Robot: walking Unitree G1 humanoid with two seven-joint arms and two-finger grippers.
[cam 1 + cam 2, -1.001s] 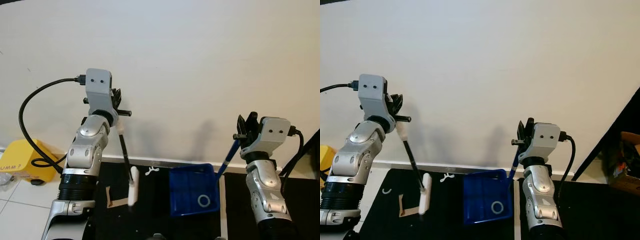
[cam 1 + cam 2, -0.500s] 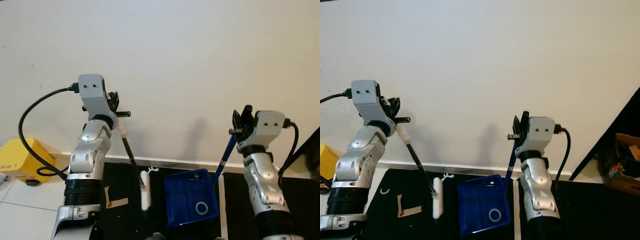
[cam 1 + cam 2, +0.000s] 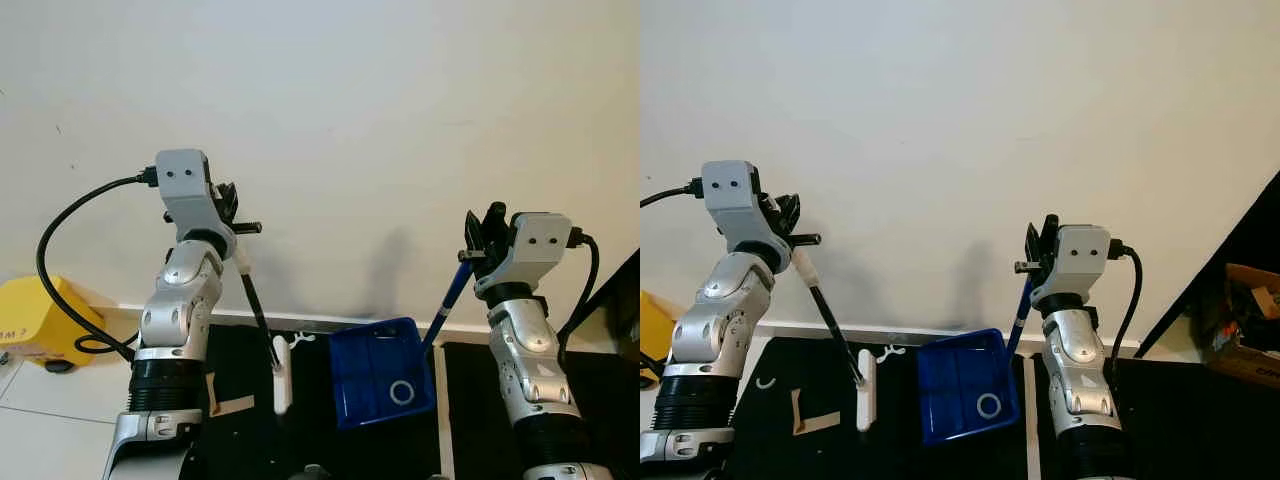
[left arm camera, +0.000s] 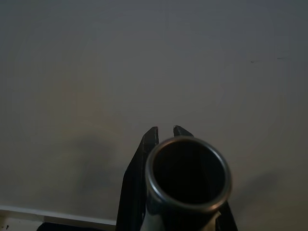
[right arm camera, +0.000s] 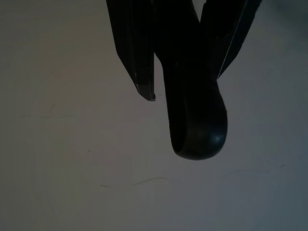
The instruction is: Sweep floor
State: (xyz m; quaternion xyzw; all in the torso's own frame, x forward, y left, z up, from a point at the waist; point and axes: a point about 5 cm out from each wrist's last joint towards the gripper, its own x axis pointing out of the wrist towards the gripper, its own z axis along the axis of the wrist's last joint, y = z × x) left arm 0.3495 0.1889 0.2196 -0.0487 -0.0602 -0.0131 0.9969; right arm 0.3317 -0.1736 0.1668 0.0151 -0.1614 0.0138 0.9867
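My left gripper [image 3: 232, 200] is shut on the top of a small broom's handle; the black handle [image 3: 255, 308] slants down to a white brush head [image 3: 282, 375] resting on the black floor mat [image 3: 310, 440]. My right gripper [image 3: 477, 235] is shut on the blue handle [image 3: 447, 305] of a blue dustpan [image 3: 380, 370], which sits on the mat just right of the brush. A pale ring [image 3: 402, 392] lies inside the dustpan. The left wrist view looks down the broom's hollow handle end [image 4: 187, 175] toward the wall; the right wrist view has the dustpan handle's rounded tip [image 5: 197, 130] between the fingers.
A white wall [image 3: 350, 120] with a baseboard stands right behind the mat. Brown paper scraps [image 3: 222, 400] and a small white piece [image 3: 303, 340] lie on the mat. A yellow object [image 3: 40, 320] sits at far left on the tiled floor; a cardboard box [image 3: 1245, 320] at far right.
The brush head first moved right toward the dustpan, then drew slightly back left. The dustpan tilted and shifted a little. The camera has also moved.
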